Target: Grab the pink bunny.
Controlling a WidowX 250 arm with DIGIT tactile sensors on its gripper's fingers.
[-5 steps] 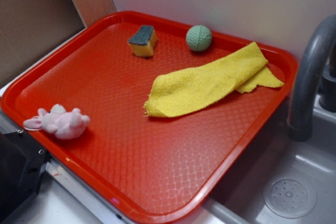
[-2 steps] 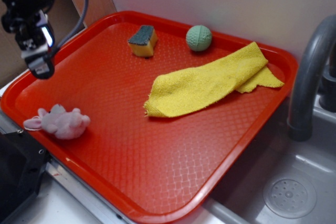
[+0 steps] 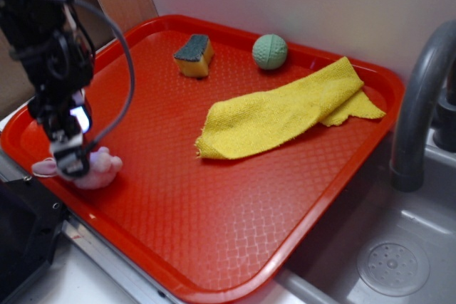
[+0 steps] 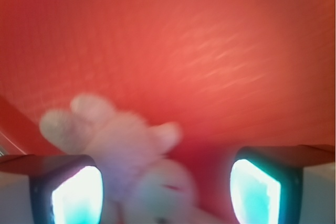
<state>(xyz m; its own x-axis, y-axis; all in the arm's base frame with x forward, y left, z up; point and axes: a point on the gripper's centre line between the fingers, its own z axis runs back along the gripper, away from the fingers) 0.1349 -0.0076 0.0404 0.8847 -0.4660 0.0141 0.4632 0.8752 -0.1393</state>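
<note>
The pink bunny (image 3: 100, 169) lies on its side at the front left corner of the red tray (image 3: 235, 247). My gripper (image 3: 71, 161) hangs right over it, its lower finger in front of the bunny's left half. In the wrist view the bunny (image 4: 131, 150) is blurred and sits between the two open fingers (image 4: 79, 198), nearer the left one. The jaws stand wide apart and hold nothing.
A yellow cloth (image 3: 285, 112) lies across the tray's middle right. A yellow sponge with a dark top (image 3: 194, 55) and a green ball (image 3: 270, 51) sit at the tray's far edge. A grey faucet (image 3: 420, 105) and a sink (image 3: 392, 261) are to the right.
My gripper came into view at the upper left and has moved down and slightly right, from above the tray's left rim to just over the bunny. The bunny has not moved.
</note>
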